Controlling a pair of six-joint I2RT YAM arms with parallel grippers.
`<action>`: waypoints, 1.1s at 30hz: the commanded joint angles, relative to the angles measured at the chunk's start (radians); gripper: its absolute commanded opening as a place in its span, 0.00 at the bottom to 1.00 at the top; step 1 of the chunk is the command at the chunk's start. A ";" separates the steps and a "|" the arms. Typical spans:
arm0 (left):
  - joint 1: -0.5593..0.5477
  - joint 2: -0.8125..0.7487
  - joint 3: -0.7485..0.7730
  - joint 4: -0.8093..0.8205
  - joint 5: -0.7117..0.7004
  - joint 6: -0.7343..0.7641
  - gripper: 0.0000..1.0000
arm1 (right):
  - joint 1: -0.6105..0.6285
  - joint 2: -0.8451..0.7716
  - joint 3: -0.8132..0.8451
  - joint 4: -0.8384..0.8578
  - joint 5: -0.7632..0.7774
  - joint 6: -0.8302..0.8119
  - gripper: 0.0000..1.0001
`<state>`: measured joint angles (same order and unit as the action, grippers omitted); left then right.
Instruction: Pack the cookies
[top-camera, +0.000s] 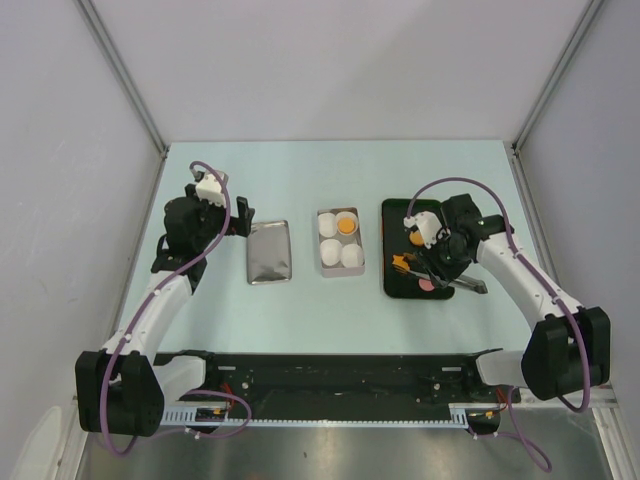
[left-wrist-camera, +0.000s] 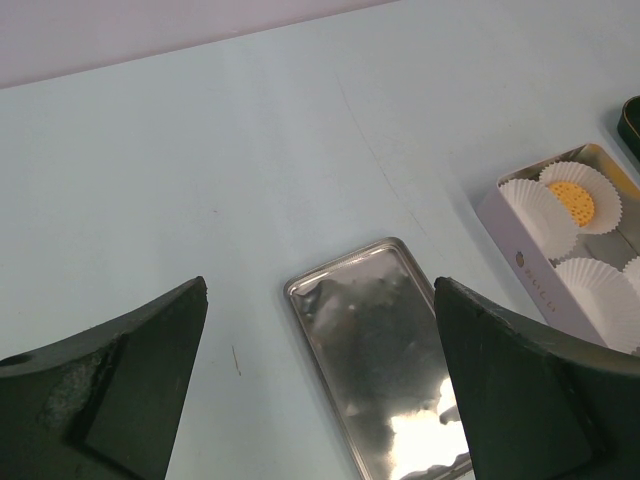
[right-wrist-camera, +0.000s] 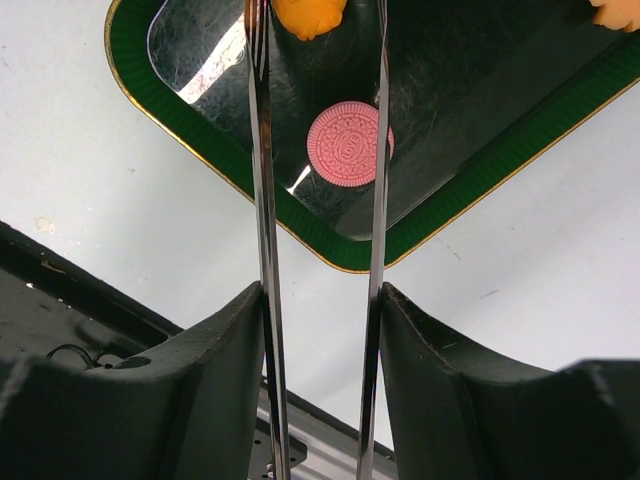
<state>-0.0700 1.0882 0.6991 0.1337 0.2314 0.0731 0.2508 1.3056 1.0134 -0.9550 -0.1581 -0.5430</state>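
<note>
The cookies lie on the tray (top-camera: 386, 250). 1 orange cookie (right-wrist-camera: 310, 15) sits between the blades of the tongs (right-wrist-camera: 262, 180); contact cannot be told. The pink cookie (right-wrist-camera: 350, 143) lies just short of it. 1 packed cookie (top-camera: 346, 226) is in the box (top-camera: 340, 273).

The right gripper (right-wrist-camera: 320, 300) is clamped on the tongs. The left gripper (left-wrist-camera: 320, 285) stands fully apart above the lid (left-wrist-camera: 370, 330).

Risks:
- Weak squeeze: the orange cookie slips off the smooth blades.
- Hard squeeze: it cracks.
- Low blades: they drag the pink cookie.

Bright, even light, with glare on the metal tray (left-wrist-camera: 375, 350).
</note>
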 joint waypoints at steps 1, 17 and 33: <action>-0.007 -0.017 -0.009 0.040 0.005 0.022 1.00 | -0.002 0.011 0.008 0.013 0.020 0.011 0.51; -0.007 -0.020 -0.009 0.043 0.003 0.022 1.00 | -0.001 0.044 0.008 0.010 0.023 0.031 0.36; -0.007 -0.016 -0.006 0.041 0.003 0.021 1.00 | -0.008 -0.049 0.033 0.078 0.014 0.048 0.28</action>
<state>-0.0700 1.0882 0.6991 0.1337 0.2314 0.0795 0.2485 1.3151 1.0134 -0.9291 -0.1383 -0.5121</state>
